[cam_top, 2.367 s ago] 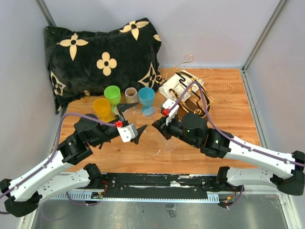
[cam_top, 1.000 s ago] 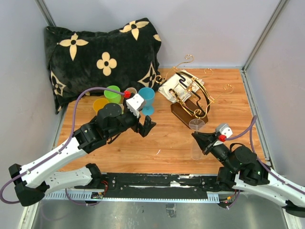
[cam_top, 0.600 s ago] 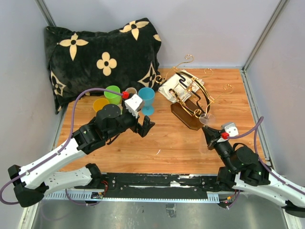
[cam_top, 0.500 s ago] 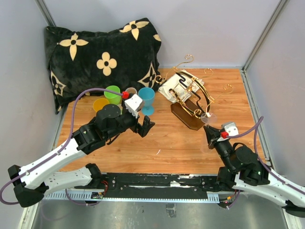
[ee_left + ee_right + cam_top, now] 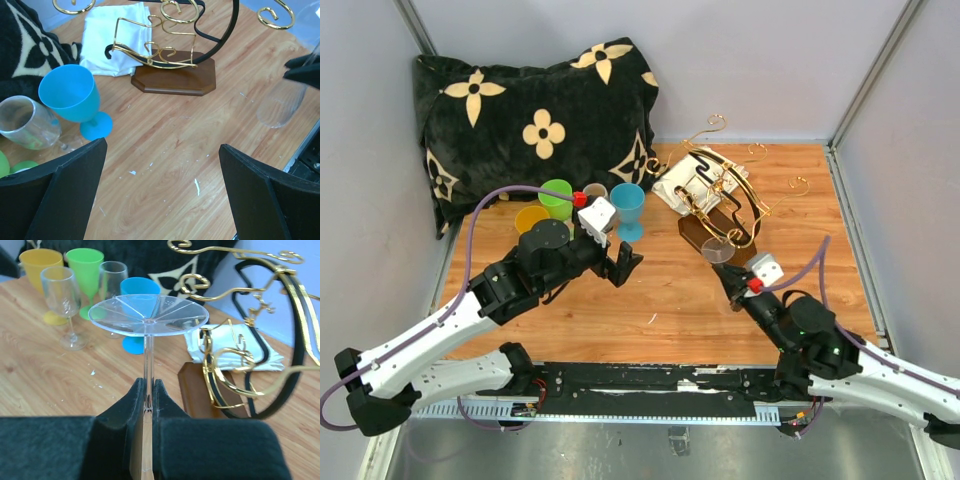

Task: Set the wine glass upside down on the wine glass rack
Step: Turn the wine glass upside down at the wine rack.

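Top view: the right gripper (image 5: 729, 283) is pinched tight on the stem of the wine glass (image 5: 718, 251), foot uppermost, just in front of the wine glass rack (image 5: 722, 196) and not hung on it. The left gripper (image 5: 623, 262) is spread wide and empty near the blue goblet (image 5: 628, 205).

Left wrist: we note its 2 fingers (image 5: 75, 175) far apart over the table (image 5: 165, 145). The rack's base is ahead and the glass bowl is at the right edge.

Right wrist: the jaws are closed on the stem, and the foot disc sits left of the gold wires.
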`<state>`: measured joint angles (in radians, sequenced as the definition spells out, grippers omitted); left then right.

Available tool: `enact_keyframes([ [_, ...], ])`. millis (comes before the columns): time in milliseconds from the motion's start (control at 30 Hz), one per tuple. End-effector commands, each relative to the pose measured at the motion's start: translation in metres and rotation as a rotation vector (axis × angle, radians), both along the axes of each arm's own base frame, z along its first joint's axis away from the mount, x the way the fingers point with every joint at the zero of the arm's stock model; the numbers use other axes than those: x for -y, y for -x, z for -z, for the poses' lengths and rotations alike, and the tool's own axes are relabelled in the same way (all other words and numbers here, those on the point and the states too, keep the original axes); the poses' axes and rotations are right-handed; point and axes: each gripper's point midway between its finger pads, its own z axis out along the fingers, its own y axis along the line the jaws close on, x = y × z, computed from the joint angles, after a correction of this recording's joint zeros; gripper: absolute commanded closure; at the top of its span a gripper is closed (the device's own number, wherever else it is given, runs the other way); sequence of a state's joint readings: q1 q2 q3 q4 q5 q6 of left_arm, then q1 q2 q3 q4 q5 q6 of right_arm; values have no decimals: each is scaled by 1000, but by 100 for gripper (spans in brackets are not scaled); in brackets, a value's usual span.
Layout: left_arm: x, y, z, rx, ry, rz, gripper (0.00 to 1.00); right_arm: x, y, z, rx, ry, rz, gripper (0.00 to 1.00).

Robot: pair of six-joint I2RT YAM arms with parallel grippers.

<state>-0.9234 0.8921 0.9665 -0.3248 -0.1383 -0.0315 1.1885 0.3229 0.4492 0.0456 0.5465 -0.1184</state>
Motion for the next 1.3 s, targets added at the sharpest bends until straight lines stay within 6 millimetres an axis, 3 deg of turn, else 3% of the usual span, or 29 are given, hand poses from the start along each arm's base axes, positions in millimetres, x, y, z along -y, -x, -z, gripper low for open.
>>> enact_keyframes([
  [0, -3, 1, -3, 4, 18, -15, 0, -26, -2, -10, 37, -48, -64, 99],
  [333, -9, -1, -3, 8, 10, -41, 0, -46, -18, 3, -19, -155, -139, 100],
  [633, -38, -8, -34, 47, 120, -201, 0, -82, -37, -8, 26, -83, -178, 99],
  [767, -48, -7, -31, 39, 124, -242, 0, -91, -47, -10, 35, -55, -170, 99],
  [967, -47, -4, -13, 6, 92, -224, 0, -76, -59, 3, 34, -34, -76, 99],
  [1133, -45, -2, -13, 10, 102, -205, 0, -69, -49, -1, 34, 0, -100, 99],
  [1267, -47, -4, -16, 21, 103, -221, 0, -57, -40, 10, -58, 112, -103, 99],
])
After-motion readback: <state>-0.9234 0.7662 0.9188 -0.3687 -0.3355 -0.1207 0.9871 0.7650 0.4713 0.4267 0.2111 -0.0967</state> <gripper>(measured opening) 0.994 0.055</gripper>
